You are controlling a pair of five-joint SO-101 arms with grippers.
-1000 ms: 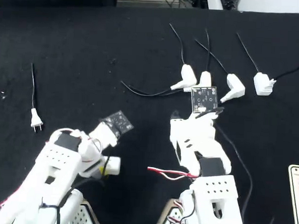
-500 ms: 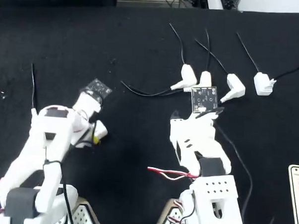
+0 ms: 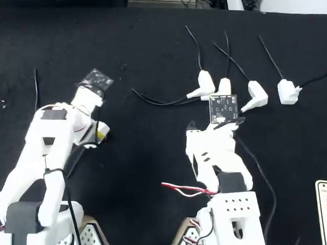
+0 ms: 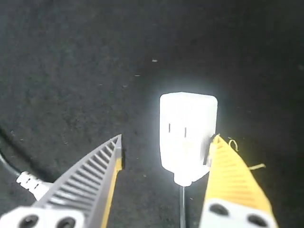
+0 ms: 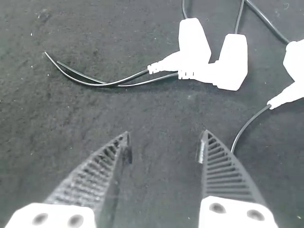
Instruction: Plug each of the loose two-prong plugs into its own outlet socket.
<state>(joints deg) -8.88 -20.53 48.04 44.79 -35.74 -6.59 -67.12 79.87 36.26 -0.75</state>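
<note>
Your left arm has swung out from mid-worktop to a spot well left of the row of outlet sockets (image 3: 257,93), and it now hangs over another outlet socket (image 4: 187,118). The left gripper (image 4: 167,137) is spread, one finger on either side of the socket's white body, with the yellow finger right at its edge. Your right gripper (image 5: 164,142) has stayed on the near side of the outlet sockets, fingers apart above bare worktop (image 3: 156,46). Beyond it, two sockets lie side by side, with thin black cords (image 5: 95,78) trailing off to their left.

The black table (image 3: 156,46) bears white outlet sockets (image 3: 287,91), thin cords (image 3: 153,99) and a card (image 3: 325,211).
</note>
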